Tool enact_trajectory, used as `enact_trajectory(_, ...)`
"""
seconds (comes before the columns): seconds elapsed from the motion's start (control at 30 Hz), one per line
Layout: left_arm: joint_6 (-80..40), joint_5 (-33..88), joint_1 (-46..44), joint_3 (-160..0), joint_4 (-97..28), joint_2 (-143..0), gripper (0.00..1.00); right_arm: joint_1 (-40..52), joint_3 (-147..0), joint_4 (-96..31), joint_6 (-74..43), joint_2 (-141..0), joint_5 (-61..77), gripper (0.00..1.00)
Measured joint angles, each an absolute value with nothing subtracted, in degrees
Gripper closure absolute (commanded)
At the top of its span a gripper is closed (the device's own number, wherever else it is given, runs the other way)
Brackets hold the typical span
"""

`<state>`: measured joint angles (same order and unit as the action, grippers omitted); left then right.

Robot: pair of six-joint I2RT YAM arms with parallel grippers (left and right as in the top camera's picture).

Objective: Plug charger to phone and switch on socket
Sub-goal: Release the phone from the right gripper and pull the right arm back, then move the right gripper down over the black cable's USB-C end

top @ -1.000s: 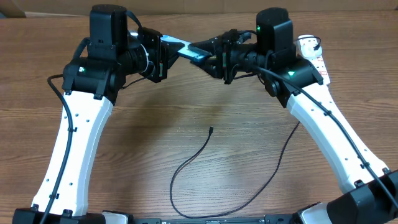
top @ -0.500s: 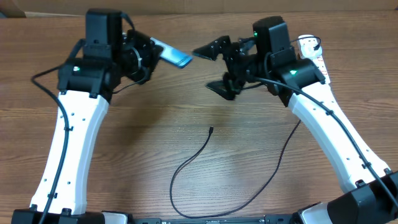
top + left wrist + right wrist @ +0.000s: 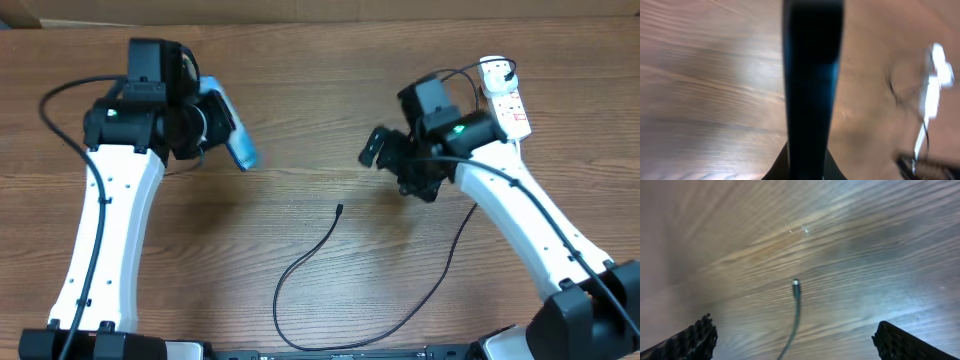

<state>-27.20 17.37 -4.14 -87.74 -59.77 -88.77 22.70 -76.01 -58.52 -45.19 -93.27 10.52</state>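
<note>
My left gripper (image 3: 222, 128) is shut on the phone (image 3: 240, 148), a slim light blue slab held above the table at the left. The left wrist view shows the phone (image 3: 812, 75) as a dark bar running up from between the jaws. The charger's thin black cable (image 3: 300, 268) loops across the table's front middle, and its connector tip (image 3: 340, 208) points up and away. My right gripper (image 3: 393, 168) hangs open and empty, right of and above that tip. In the right wrist view the tip (image 3: 795, 282) lies on the wood ahead of the spread fingers (image 3: 695, 337). The socket (image 3: 507, 98) lies at the far right.
A white plug (image 3: 493, 69) sits at the far end of the white power strip, with thin black cable curling around it. The strip shows blurred at the right of the left wrist view (image 3: 936, 80). Brown cardboard lines the table's back edge (image 3: 300, 10).
The right gripper let go of the phone, opened wide and swung down and right toward the cable tip. The left arm drew back to the left, carrying the phone with it.
</note>
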Motion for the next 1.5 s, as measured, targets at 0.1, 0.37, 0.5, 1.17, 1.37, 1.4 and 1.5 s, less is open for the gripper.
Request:
enact_trajectory(0.1, -21.4, 25.1, -4.1, -84.6, -58.5, -89.0, 0.96, 24.0, -72.4, -56.8, -44.6, -93.3, 10.5, 0.0)
enact_trajectory(0.37, -16.3, 32.3, -4.1, -82.9, -61.8, -89.1, 0.95, 24.4, -71.2, -56.1, -43.9, -93.3, 10.6, 0.0)
enact_trajectory(0.5, -16.0, 31.2, -4.7, -82.7, -61.8, -89.1, 0.96, 24.4, -71.2, -57.2, -43.7, -93.3, 10.6, 0.0)
enact_trajectory(1.17, -18.2, 22.8, -10.5, -82.1, -55.9, -89.1, 0.96, 26.1, -68.8, -59.9, -42.8, -93.3, 8.5, 0.0)
enact_trajectory(1.37, -20.9, 20.1, -10.2, -82.0, -53.7, -89.1, 0.96, 26.6, -68.8, -61.8, -42.2, -93.3, 8.6, 0.0)
enact_trajectory(1.4, -21.3, 20.1, -9.9, -82.0, -53.5, -89.1, 0.96, 26.9, -68.8, -61.8, -42.1, -93.3, 8.6, 0.0)
enact_trajectory(1.5, -22.3, 20.2, -8.5, -82.0, -52.9, -89.1, 0.96, 28.5, -68.8, -62.0, -42.0, -93.3, 8.5, 0.0)
